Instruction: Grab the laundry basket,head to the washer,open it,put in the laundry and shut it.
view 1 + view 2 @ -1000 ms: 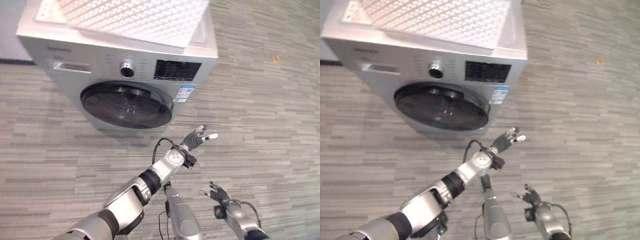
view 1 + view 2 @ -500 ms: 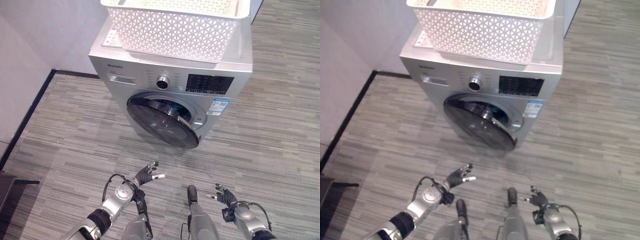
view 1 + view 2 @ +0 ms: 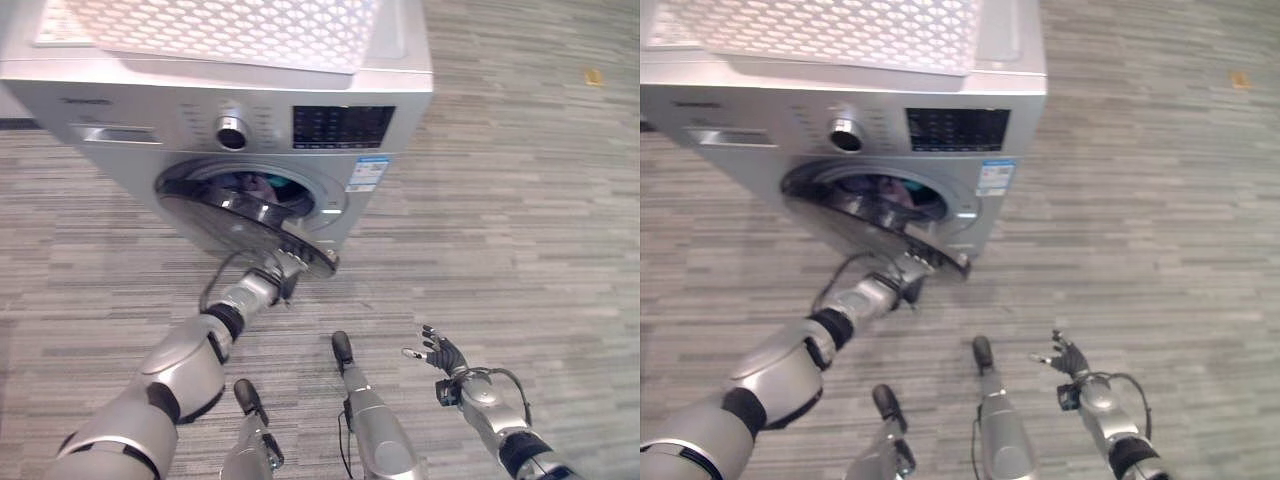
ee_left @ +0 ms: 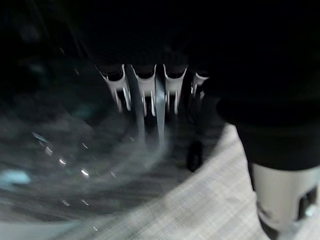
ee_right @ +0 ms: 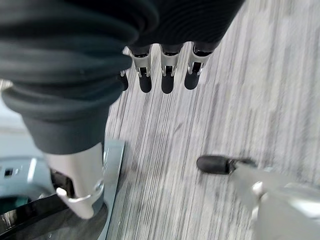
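A white lattice laundry basket sits on top of the silver front-loading washing machine; clothes show as a dark bundle inside the drum behind the partly open round door, which swings out sideways from its left-hand hinge. The left hand reaches up to the door's lower rim — its fingers lie against the dark glass edge, but whether they curl round it cannot be told; the wrist view shows them in a row pressed to the door. A control dial and a dark display panel mark the machine's front. Farther right, well apart from the machine, the right hand hangs low over the grey striped carpet, fingers spread and relaxed, holding nothing.
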